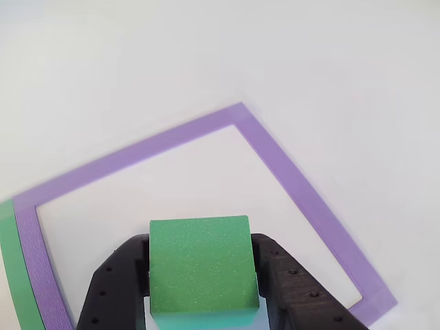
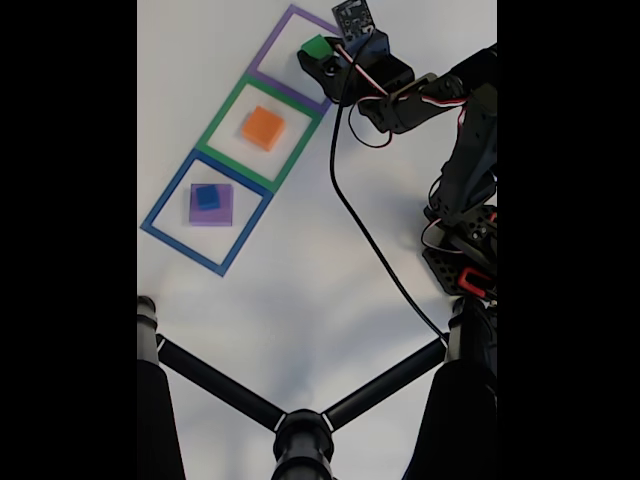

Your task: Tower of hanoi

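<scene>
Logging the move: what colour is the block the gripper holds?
Green. The block between the gripper fingers shows best in the other view.

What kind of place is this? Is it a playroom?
More likely a hobby robot workbench: a white table with three taped squares, coloured blocks such as the green block, and a small black robot arm with its cable.
</scene>
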Controlling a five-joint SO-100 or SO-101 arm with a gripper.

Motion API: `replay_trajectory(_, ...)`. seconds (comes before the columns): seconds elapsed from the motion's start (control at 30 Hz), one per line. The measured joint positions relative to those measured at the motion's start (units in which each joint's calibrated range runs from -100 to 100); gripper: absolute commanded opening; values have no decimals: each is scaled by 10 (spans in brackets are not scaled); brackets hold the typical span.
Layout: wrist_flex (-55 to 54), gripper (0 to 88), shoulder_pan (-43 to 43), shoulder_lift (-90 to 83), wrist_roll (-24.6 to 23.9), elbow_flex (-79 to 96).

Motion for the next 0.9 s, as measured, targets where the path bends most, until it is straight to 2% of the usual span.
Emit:
replay_trajectory(0.13, -9, 111, 4, 17, 0, -2)
replay_trajectory(0.5, -24, 297, 6, 30, 0, -3)
replay_trajectory(0.7, -21, 290, 6, 17, 0, -3)
replay_trajectory(0.8, 21, 281, 6, -25, 0, -10)
replay_trajectory(0.9, 119, 194, 6, -94, 0, -44)
